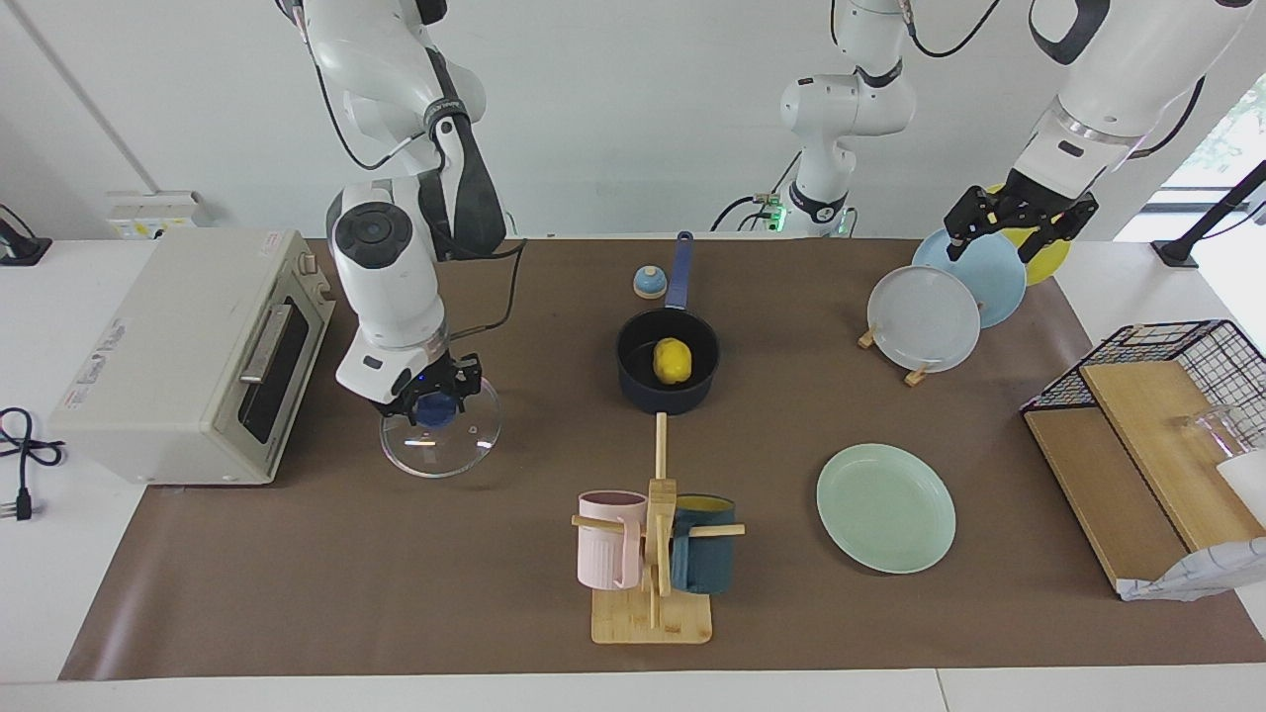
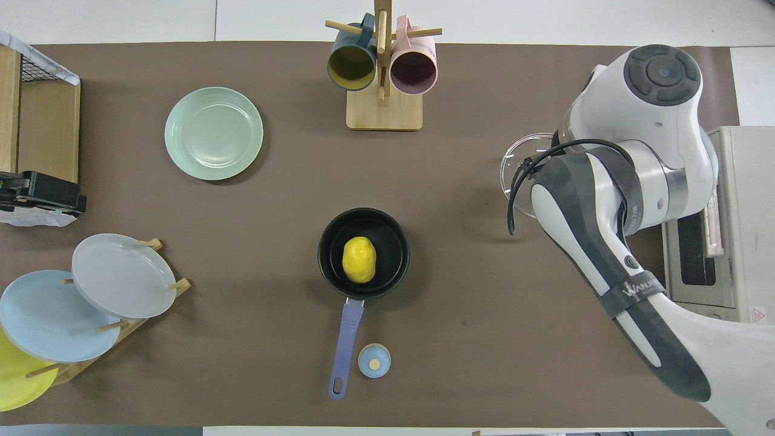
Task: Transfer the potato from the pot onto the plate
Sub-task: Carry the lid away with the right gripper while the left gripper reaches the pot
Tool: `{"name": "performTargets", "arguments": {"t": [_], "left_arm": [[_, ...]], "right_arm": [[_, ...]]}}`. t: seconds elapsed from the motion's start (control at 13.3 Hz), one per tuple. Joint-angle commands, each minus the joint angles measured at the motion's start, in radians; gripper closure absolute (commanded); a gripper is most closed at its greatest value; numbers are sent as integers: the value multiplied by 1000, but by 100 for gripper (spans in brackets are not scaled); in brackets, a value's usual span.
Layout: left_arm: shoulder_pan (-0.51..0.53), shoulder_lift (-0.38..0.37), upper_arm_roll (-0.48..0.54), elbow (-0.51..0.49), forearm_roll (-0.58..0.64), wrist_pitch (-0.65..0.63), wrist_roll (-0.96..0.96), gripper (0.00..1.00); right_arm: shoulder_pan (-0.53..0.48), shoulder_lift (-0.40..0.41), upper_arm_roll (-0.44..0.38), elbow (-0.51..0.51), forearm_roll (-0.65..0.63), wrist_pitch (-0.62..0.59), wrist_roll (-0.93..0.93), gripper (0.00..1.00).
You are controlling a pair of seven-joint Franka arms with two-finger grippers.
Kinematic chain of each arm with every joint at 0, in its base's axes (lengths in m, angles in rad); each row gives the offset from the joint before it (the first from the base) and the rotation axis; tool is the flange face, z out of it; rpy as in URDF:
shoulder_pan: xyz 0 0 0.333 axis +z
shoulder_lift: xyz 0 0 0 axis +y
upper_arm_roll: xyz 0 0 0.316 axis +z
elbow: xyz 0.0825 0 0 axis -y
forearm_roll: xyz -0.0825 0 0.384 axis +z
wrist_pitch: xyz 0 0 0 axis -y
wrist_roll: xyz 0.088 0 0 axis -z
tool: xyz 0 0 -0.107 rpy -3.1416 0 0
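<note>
Potato [image 1: 672,360] in pot [image 1: 668,391] (plate [image 1: 885,507] bare)

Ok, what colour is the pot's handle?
The pot has a blue handle, clearest in the overhead view.

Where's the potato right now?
The potato lies in the open pot mid-table, nearer the robots than the mug rack. The mint-green plate sits farther out, toward the left arm's end.
</note>
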Motion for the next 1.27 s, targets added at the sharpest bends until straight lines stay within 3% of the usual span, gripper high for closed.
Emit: {"name": "performTargets", "arguments": {"t": [0.0,0.38,0.6,0.82,0.97,1.2], "left_arm": [[-9,-14,3,-8,10,-20,10,0],[-22,-23,-2,-17,9,-30,4,0],[-171,-51,-6,-81,9,4,-150,0],[-349,-85,-9,-245,7,192,-333,0],[-458,-31,-9,-290,6,330,-480,0],[-575,122,-9,-295,4,491,-617,0]], "right_arm": [[-52,-87,14,-169,30,117,-71,79],[-86,-84,14,-248,30,258,-110,79],[-121,-66,14,-259,30,280,-156,79],[-133,-69,14,-306,30,344,-171,76],[-150,-64,14,-317,30,351,-184,75],[-149,-66,14,-328,30,351,-182,72]]}}
